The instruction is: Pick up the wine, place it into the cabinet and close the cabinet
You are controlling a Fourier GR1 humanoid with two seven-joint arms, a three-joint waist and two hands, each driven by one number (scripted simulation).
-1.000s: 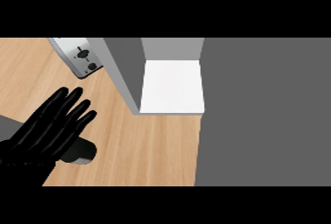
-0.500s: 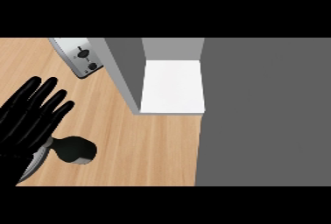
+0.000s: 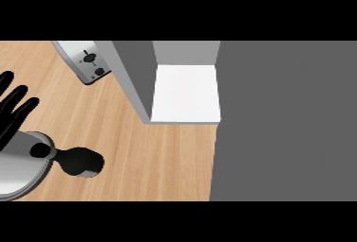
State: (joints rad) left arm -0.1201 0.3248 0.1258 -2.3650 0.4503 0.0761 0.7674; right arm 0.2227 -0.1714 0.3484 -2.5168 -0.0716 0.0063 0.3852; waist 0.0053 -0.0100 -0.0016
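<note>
At the counter's [image 3: 146, 160] left edge, left hand [image 3: 14, 113] spread flat, fingers straight, apart from the wine [image 3: 81, 161]. Wine sits just beside the round grey metal object. Cabinet [image 3: 185, 94] open at the far edge

One head view looks steeply down, close over the counter [image 3: 153, 156] and cabinet [image 3: 185, 94].

The bottle [image 3: 80, 161] stands front left on the desk [image 3: 160, 160] — the cabinet [image 3: 185, 94] behind, further right. An appliance [image 3: 87, 64] lies left of the cabinet.
</note>
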